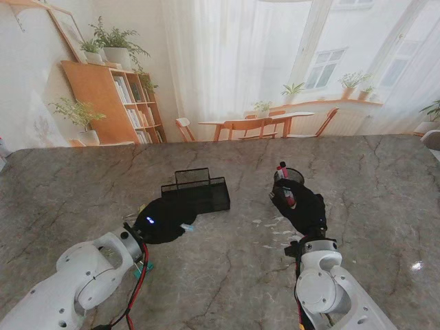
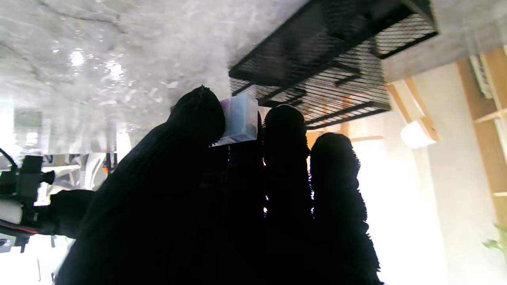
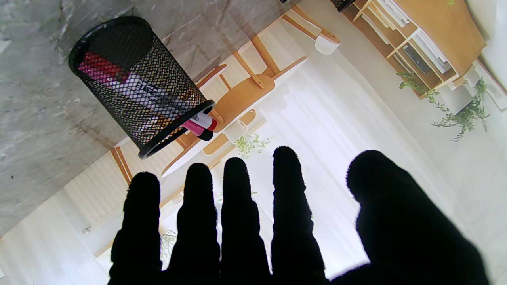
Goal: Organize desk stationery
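A small pale translucent box (image 2: pixel 239 118) is pinched between the thumb and fingers of my left hand (image 1: pixel 163 220), which is shut on it. The box (image 1: pixel 187 226) hangs just short of the near side of the black mesh desk tray (image 1: pixel 199 194). In the left wrist view the tray (image 2: pixel 328 71) lies close beyond the fingertips (image 2: pixel 283 122). A black mesh pen cup (image 1: pixel 291 176) stands upright on the right with red and pink markers (image 3: pixel 198 120) in it. Just on the near side of the cup, my right hand (image 1: pixel 302 210) is open with fingers (image 3: pixel 233 186) spread and nothing in them.
Small white scraps (image 1: pixel 275 230) lie scattered on the marble table (image 1: pixel 227 268) to the left of my right wrist. A printed room backdrop (image 1: pixel 227 62) rises behind the table's far edge.
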Motion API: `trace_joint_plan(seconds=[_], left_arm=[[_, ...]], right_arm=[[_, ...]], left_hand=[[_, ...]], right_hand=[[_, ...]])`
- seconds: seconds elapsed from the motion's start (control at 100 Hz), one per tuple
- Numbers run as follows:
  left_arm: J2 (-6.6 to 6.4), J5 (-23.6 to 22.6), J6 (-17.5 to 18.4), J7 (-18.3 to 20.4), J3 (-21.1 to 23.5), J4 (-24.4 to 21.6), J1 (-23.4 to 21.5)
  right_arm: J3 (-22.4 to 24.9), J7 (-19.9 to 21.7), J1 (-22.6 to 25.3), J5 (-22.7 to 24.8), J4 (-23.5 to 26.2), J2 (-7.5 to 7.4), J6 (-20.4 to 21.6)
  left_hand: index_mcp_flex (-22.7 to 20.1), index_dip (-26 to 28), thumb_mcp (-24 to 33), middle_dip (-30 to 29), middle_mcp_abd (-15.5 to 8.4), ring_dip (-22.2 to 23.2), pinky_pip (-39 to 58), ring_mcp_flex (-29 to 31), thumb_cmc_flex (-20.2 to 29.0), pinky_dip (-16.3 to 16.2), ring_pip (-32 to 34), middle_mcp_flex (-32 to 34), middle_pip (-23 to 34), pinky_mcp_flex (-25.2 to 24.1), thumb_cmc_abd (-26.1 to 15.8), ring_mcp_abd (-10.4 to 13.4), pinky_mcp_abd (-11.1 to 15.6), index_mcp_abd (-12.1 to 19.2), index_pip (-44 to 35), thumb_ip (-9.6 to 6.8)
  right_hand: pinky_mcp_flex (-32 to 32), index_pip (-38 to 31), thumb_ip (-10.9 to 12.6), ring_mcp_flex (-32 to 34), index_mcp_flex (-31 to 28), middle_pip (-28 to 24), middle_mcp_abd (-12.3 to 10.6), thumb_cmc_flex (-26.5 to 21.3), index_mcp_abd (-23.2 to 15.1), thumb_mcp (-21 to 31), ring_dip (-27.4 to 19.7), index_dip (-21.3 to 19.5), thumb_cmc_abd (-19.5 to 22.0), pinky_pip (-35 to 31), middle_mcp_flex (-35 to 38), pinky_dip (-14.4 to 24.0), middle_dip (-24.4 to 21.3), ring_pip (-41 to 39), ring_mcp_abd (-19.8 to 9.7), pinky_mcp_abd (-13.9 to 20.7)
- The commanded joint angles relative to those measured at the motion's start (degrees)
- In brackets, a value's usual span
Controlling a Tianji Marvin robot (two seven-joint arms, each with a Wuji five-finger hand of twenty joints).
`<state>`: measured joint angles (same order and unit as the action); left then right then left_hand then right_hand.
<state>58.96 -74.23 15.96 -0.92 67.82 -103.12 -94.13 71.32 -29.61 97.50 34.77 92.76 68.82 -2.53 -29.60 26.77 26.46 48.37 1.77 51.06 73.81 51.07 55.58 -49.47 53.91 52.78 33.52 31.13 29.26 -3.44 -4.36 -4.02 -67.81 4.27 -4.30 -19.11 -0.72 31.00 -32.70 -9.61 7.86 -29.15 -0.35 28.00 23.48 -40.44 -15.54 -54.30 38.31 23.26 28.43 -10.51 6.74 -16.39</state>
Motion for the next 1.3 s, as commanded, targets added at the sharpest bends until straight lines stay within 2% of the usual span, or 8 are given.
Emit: trace_joint_plan(seconds=[0.0,0.2,0.39,0.63,0.91,1.04,1.11,1.29], left_arm=[[-0.71,-0.6,0.7,0.8,1.3,-0.1,0.5],[-1.23,-1.4,3.2,3.9,4.5,3.3,3.1],[-1.61,-0.1,3.9,7.2,3.7,8.8,8.8],[-1.86,4.9,3.1,10.6,-2.6,19.1,19.4],[-1.77,7.4,1.3,9.0,-9.4,28.1,28.7],[-1.65,9.1,0.3,8.2,-12.8,32.2,32.2],[-1.52,10.6,-0.1,7.8,-15.3,34.9,34.6],[-0.89,14.4,-1.1,5.6,-21.4,40.8,39.8]], right_arm=[[0.1,0.7,0.0,-0.2,-0.2,0.08,0.3],[0.0,0.8,-0.2,0.1,-0.5,-0.01,0.8],[-0.1,1.2,-0.6,0.4,-1.0,-0.15,0.8],[-0.6,2.5,-1.5,0.6,-2.0,-0.43,0.8],[-0.8,3.0,-2.0,1.1,-2.5,-0.6,0.6],[-1.1,3.3,-2.3,1.1,-2.7,-0.65,0.7],[-1.3,3.5,-2.5,1.3,-2.7,-0.71,0.9],[-2.1,3.9,-3.2,1.2,-2.9,-0.76,1.2]], left_hand=[[-1.6,0.2,1.8,1.0,-1.5,-0.4,0.6,-0.3,3.6,-1.7,-0.2,3.5,2.1,-0.6,-1.0,0.2,2.2,3.0,-3.1,-2.55],[-1.4,0.1,0.8,1.4,-1.6,-0.3,0.2,-0.6,4.1,-1.7,-0.5,3.2,1.7,-0.8,-1.4,0.3,2.4,3.3,-2.7,-2.68],[-1.1,0.2,-0.2,1.8,-1.5,-0.2,-0.2,-1.0,4.6,-1.9,-0.5,2.9,1.4,-1.3,-2.0,0.4,2.6,3.2,-2.6,-2.82],[-0.8,0.2,-2.9,2.2,-1.1,0.0,-0.7,-1.7,6.0,-2.4,-0.8,2.4,0.7,-1.9,-2.9,0.1,2.5,3.1,-2.2,-3.15],[-0.3,0.0,-4.6,2.3,-0.9,0.0,-0.6,-2.2,6.8,-2.4,-0.8,1.9,0.4,-2.3,-3.9,0.1,2.6,3.2,-1.7,-2.96],[0.0,-0.2,-11.4,2.5,-0.4,0.0,-0.9,-2.6,10.0,-2.0,-1.3,1.4,-0.9,-2.4,-6.2,0.2,2.7,3.1,-0.5,-3.46],[0.0,-0.5,-17.8,2.6,0.3,-0.4,-1.2,-2.6,13.2,-1.2,-2.3,1.5,-3.1,-2.0,-8.6,0.2,2.5,2.8,0.9,-3.5],[-0.4,-1.3,-22.2,2.3,1.1,-1.1,-1.9,-1.9,15.3,0.1,-4.1,1.7,-5.3,-1.0,-10.5,0.2,2.3,2.1,3.3,-2.92]], right_hand=[[0.1,-0.6,-0.5,0.4,-1.0,-0.5,0.0,-0.2,-0.4,-1.4,0.8,-1.0,1.9,-0.9,0.6,0.8,0.9,0.1,-0.3,-0.3],[0.1,-0.6,-0.5,0.4,-1.0,-0.5,0.0,-0.3,-0.3,-1.4,0.8,-1.0,2.0,-0.9,0.6,0.8,1.0,0.2,-0.3,-0.3],[0.1,-0.6,-0.5,0.5,-1.1,-0.5,0.0,-0.2,-0.3,-1.4,0.8,-1.0,2.0,-0.9,0.6,0.8,1.0,0.1,-0.3,-0.3],[0.1,-0.7,-0.5,0.4,-1.1,-0.5,0.0,-0.3,-0.3,-1.4,0.8,-1.0,2.0,-0.9,0.7,0.8,1.0,0.2,-0.2,-0.3],[0.2,-0.7,-0.5,0.4,-1.1,-0.5,0.0,-0.2,-0.3,-1.5,0.8,-1.0,2.1,-0.9,0.6,0.8,1.0,0.2,-0.3,-0.2],[0.3,-0.6,-0.5,0.3,-1.0,-0.5,-0.1,-0.2,-0.4,-1.5,0.8,-1.0,2.1,-0.9,0.5,0.8,1.0,0.2,-0.4,-0.2],[0.3,-0.6,-0.5,0.3,-1.0,-0.5,0.0,-0.2,-0.3,-1.5,0.8,-1.0,2.2,-0.9,0.6,0.8,1.0,0.2,-0.3,-0.2],[0.2,-0.6,-0.5,0.4,-1.1,-0.5,0.0,-0.2,-0.3,-1.5,0.8,-1.0,2.2,-0.9,0.6,0.8,1.0,0.2,-0.3,-0.3]])
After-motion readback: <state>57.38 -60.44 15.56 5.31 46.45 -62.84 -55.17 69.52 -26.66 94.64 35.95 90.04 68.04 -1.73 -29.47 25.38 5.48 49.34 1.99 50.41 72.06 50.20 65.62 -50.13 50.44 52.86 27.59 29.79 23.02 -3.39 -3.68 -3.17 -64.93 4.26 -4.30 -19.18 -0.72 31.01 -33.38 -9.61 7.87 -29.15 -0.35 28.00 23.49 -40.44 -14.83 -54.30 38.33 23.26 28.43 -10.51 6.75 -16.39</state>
